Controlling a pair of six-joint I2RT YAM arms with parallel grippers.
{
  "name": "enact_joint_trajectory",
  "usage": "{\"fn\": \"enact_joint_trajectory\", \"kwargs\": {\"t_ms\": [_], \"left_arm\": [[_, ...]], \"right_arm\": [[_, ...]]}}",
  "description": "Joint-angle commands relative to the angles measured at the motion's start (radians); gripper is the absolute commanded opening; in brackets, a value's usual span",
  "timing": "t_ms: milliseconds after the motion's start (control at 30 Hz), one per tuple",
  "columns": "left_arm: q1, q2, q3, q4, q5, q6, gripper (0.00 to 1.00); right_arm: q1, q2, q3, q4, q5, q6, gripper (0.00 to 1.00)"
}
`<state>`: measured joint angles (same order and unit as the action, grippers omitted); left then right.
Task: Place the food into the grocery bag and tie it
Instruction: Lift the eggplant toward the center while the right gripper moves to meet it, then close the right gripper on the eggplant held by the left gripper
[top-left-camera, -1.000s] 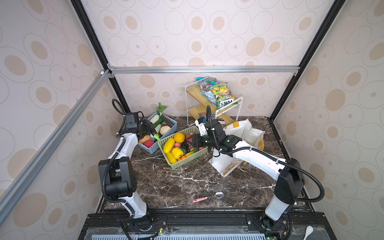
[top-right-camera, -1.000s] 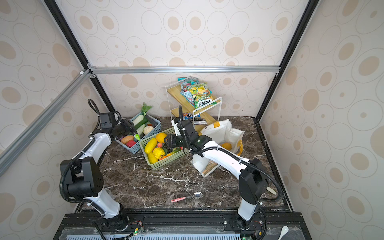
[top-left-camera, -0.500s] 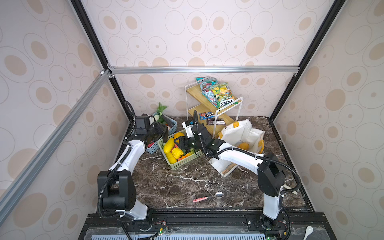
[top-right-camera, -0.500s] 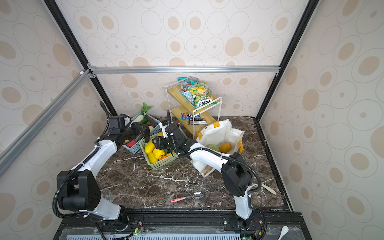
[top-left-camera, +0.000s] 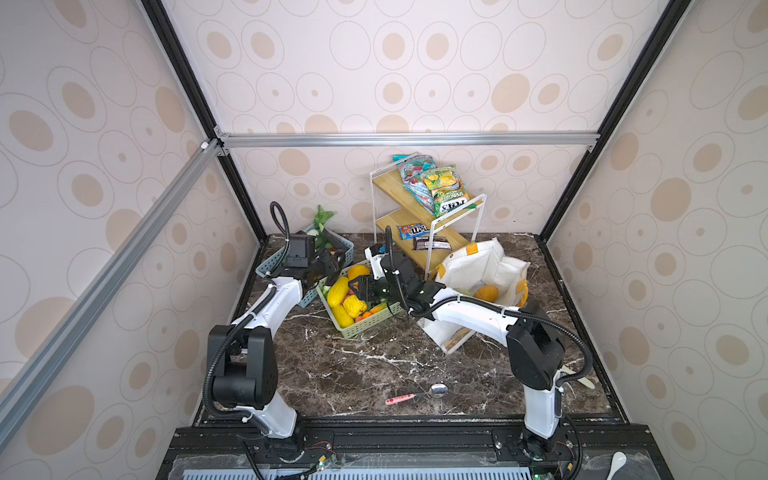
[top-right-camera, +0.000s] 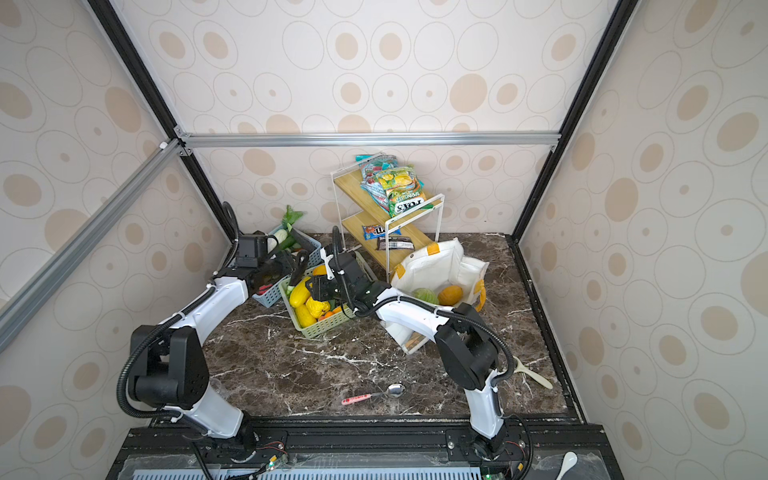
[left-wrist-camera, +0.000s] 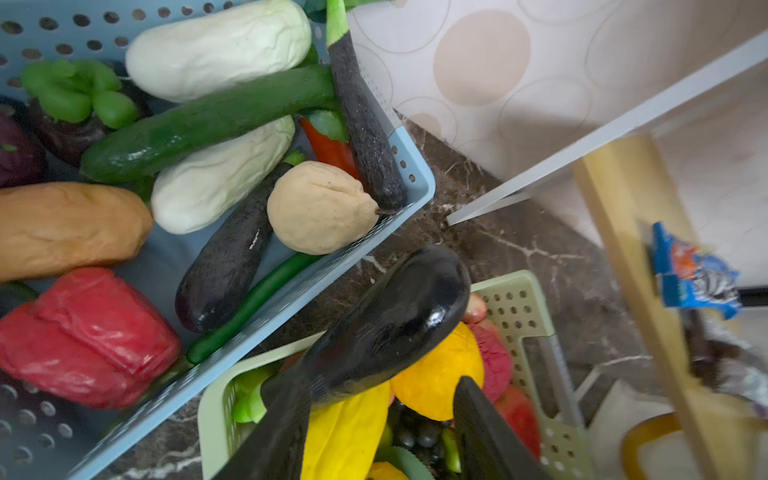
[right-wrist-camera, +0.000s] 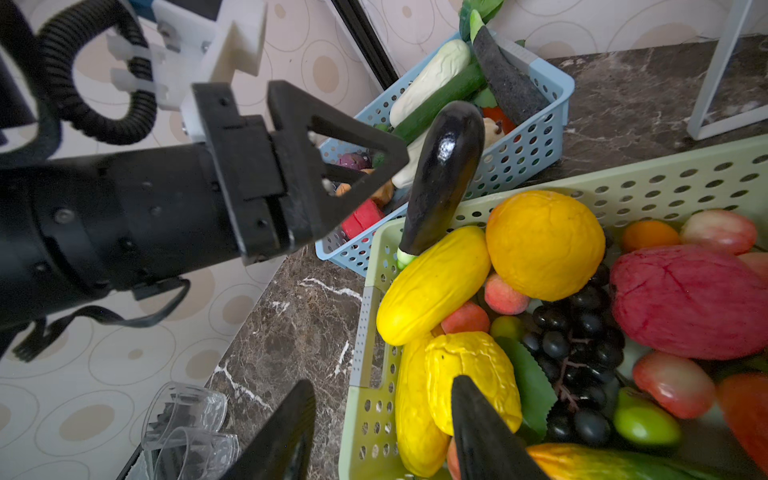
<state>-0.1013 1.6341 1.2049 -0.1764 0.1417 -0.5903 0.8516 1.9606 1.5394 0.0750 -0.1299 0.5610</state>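
Observation:
The white grocery bag (top-left-camera: 478, 266) (top-right-camera: 440, 266) lies open at the back right, with a green cabbage (top-right-camera: 424, 296) and an orange oval piece (top-left-camera: 486, 293) inside. More food fills a green basket (top-left-camera: 361, 324) (right-wrist-camera: 623, 178) and a blue basket (top-left-camera: 347, 245) (left-wrist-camera: 415, 195). My left gripper (top-left-camera: 336, 262) (left-wrist-camera: 376, 384) is open over the gap between the baskets. A glossy dark eggplant (left-wrist-camera: 395, 316) (right-wrist-camera: 444, 174) leans on one of its fingers, stem end down on the green basket's rim. My right gripper (top-left-camera: 357, 289) (right-wrist-camera: 382, 382) is open and empty, straddling that basket's near wall beside yellow fruit (right-wrist-camera: 469, 374).
A wire and wood rack (top-left-camera: 428, 208) with snack bags stands behind the bag. A pink-handled spoon (top-left-camera: 415, 395) lies near the front edge, a pale utensil (top-right-camera: 534, 374) at the right edge. Clear plastic cups (right-wrist-camera: 187, 424) sit by the left wall.
My left gripper carried the eggplant from the blue basket toward the green one and its jaws have widened. My right gripper swung left across the green basket.

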Motion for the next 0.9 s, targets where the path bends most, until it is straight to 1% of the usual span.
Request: {"fn": "enact_joint_trajectory", "kwargs": {"t_ms": [0, 100, 233, 367, 567, 700, 867], "left_arm": [[-0.027, 0.004, 0.008, 0.019, -0.134, 0.152, 0.63], [-0.042, 0.018, 0.013, 0.051, -0.165, 0.188, 0.68], [-0.057, 0.076, 0.037, 0.048, -0.252, 0.219, 0.72], [-0.059, 0.132, 0.051, 0.062, -0.267, 0.23, 0.74], [-0.067, 0.184, 0.084, 0.099, -0.26, 0.242, 0.75], [-0.067, 0.228, 0.122, 0.085, -0.268, 0.242, 0.67], [-0.067, 0.225, 0.12, 0.096, -0.278, 0.233, 0.55]], "right_arm": [[0.001, -0.026, -0.015, 0.011, 0.01, 0.018, 0.55], [0.002, -0.02, -0.013, 0.009, 0.009, 0.02, 0.55], [0.001, -0.007, 0.005, 0.008, -0.007, 0.034, 0.55], [0.001, -0.008, 0.003, 0.005, -0.008, 0.036, 0.55], [0.002, -0.006, 0.002, -0.003, 0.0, 0.035, 0.55], [0.001, -0.003, 0.003, -0.003, -0.001, 0.04, 0.55], [0.001, -0.005, -0.001, -0.009, 0.006, 0.039, 0.55]]}}
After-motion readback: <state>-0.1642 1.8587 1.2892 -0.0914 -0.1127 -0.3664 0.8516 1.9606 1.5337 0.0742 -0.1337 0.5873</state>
